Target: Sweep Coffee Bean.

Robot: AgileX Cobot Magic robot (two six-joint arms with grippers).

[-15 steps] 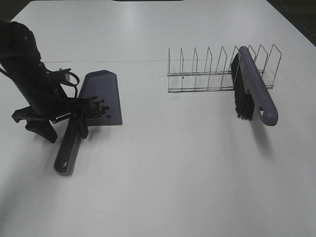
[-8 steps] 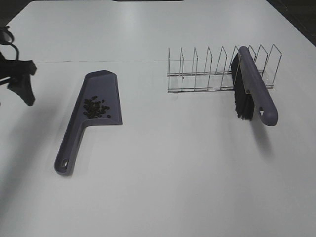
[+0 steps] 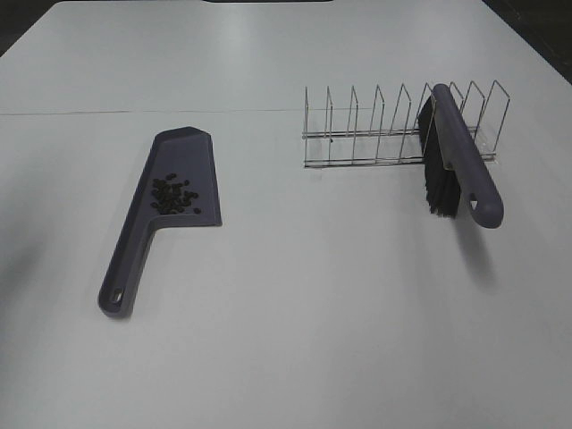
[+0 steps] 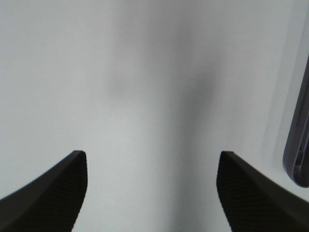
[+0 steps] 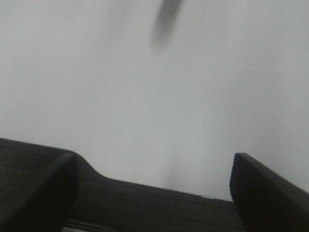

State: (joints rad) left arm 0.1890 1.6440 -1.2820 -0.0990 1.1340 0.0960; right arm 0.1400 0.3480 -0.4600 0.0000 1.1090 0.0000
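Observation:
A cluster of small dark coffee beans (image 3: pixel 174 196) lies in the purple dustpan (image 3: pixel 192 152) on the white table at the left. The dustpan's handle (image 3: pixel 123 277) points toward the front; its end also shows in the left wrist view (image 4: pixel 300 145). A purple brush (image 3: pixel 467 167) with black bristles (image 3: pixel 436 174) leans in the wire rack (image 3: pixel 375 134) at the right. Neither gripper shows in the exterior view. My left gripper (image 4: pixel 152 186) is open and empty over bare table beside the handle. My right gripper (image 5: pixel 153 186) is open and empty above the table edge.
The white table (image 3: pixel 313 313) has a thin seam line across the back. In the right wrist view a dark floor strip (image 5: pixel 145 203) lies below the table edge (image 5: pixel 145 186).
My left arm has pulled back from the dustpan handle to the left and out of the exterior view. The dustpan, beans and brush have not moved.

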